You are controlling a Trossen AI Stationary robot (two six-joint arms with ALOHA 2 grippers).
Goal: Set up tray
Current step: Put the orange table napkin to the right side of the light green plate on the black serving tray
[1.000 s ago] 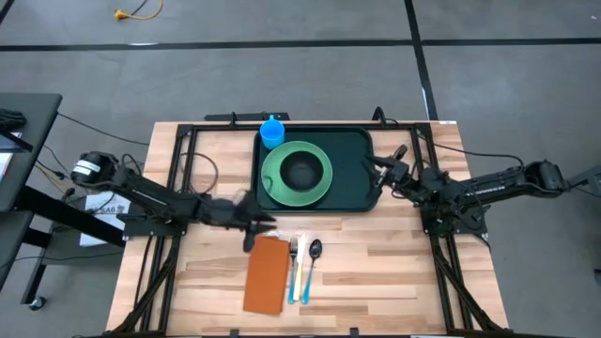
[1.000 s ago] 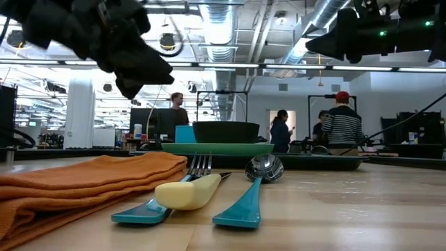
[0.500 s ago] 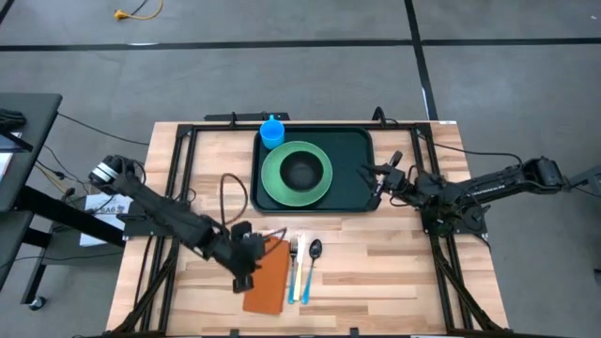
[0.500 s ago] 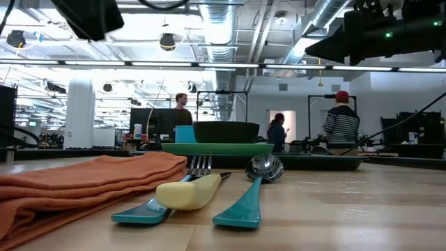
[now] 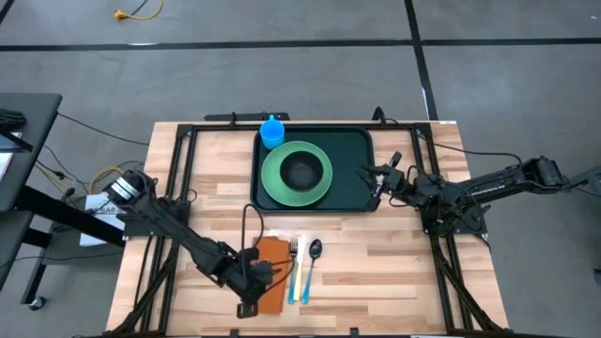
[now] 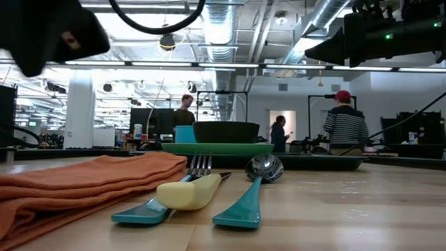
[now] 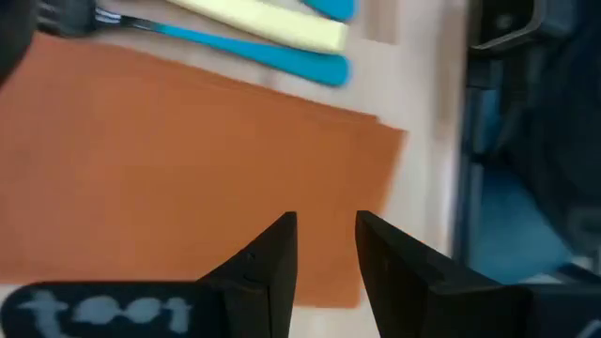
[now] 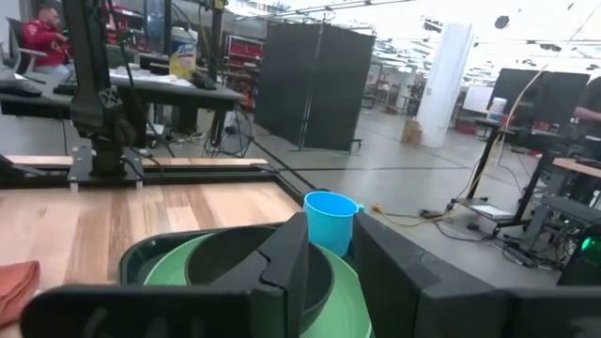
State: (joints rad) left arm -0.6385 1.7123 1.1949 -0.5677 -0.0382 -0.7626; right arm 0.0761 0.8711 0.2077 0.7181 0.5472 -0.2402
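The dark green tray point(image 5: 357, 150) lies at the table's far middle. On it rests a round light-green plate point(image 5: 282, 192) with a dark bowl point(image 5: 300, 171) in its middle, and a blue cup point(image 5: 272, 132) stands at the tray's far left corner. An orange napkin point(image 5: 274, 282) lies flat near the front edge. My left gripper point(image 5: 266, 275) hovers above the napkin point(image 7: 169, 169), pointing steeply down, its fingers point(image 7: 272, 253) a narrow gap apart with nothing between them. My right gripper point(image 5: 374, 178) stands level at the tray's right rim, narrowly open and empty point(image 8: 329, 246).
A fork point(image 6: 150, 209), a yellow-handled knife point(image 6: 188, 193) and a teal-handled spoon point(image 6: 251, 192) lie side by side just right of the napkin. Black frame rails point(image 5: 183, 160) run along both table sides. Bare wood lies to the right of the cutlery. People stand in the room beyond.
My left gripper has swung from the tray's left side toward the table's near edge, ending over the napkin, and has tipped from nearly level to pointing steeply down. The napkin, the cutlery and the tray have not moved.
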